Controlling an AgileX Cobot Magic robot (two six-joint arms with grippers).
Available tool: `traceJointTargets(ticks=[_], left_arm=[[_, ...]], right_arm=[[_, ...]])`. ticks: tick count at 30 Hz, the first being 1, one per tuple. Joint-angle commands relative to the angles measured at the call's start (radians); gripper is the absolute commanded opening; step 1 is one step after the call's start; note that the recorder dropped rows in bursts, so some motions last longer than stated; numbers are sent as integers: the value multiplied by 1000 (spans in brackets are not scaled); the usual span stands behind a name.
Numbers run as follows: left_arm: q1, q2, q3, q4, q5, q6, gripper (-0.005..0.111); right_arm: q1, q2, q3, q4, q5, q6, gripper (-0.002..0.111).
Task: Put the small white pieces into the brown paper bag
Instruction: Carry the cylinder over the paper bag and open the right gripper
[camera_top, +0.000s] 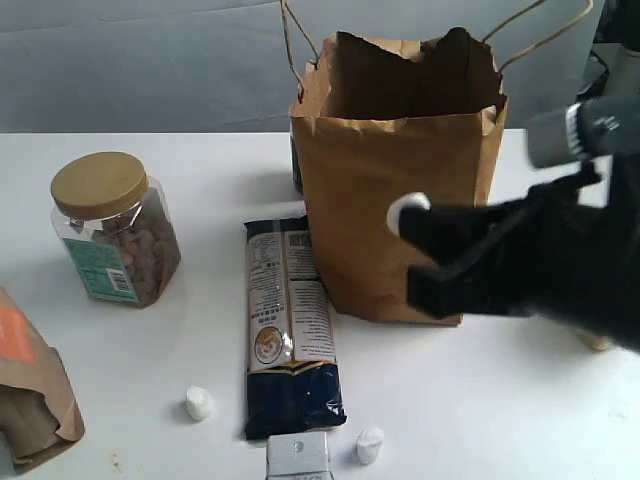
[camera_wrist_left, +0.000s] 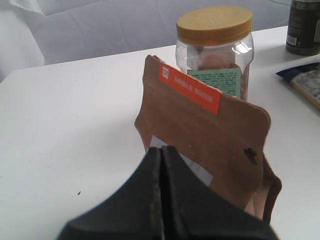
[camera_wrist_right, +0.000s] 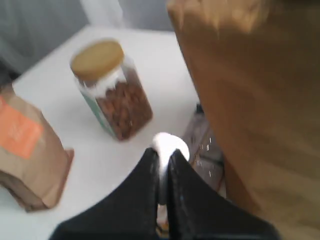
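right gripper (camera_top: 408, 222): my jaws are clamped on one white piece (camera_top: 408, 206), pinched at the very tips so it can fall clean when I let go.
held piece: up off the table, in front of the bag (camera_top: 350, 230) wall and below its rim, not yet over the mouth.
bag: upright, its jagged mouth open and handles clear to the sides, so a drop from above has room.
loose pieces: two lie on the table, one (camera_top: 199, 403) left of the packet (camera_top: 290, 340), one (camera_top: 370, 445) by its near right corner, both well apart from the bag.
left gripper (camera_wrist_left: 161, 156): jaws pressed together on nothing, near the pouch (camera_wrist_left: 200, 130); I judge it is parked out of my right arm's way.
next: I judge I must rise above the rim, move over the mouth, then open.
risk: the rim is soft paper, and clipping it could tip the bag.
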Motion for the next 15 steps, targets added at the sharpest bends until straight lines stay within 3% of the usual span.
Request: traceJointTargets(ticks=[1,9,15], left_arm=[[-4,-3,3,-9,-6,-2,0],[-4,-3,3,-9,-6,-2,0],[-4,-3,3,-9,-6,-2,0]], right_arm=[[2,-91,-67,-19,-99,-9,0],[-9,42,-289,-22,-123,-150,0],[-138,233,-417,69,-44,-150,0]])
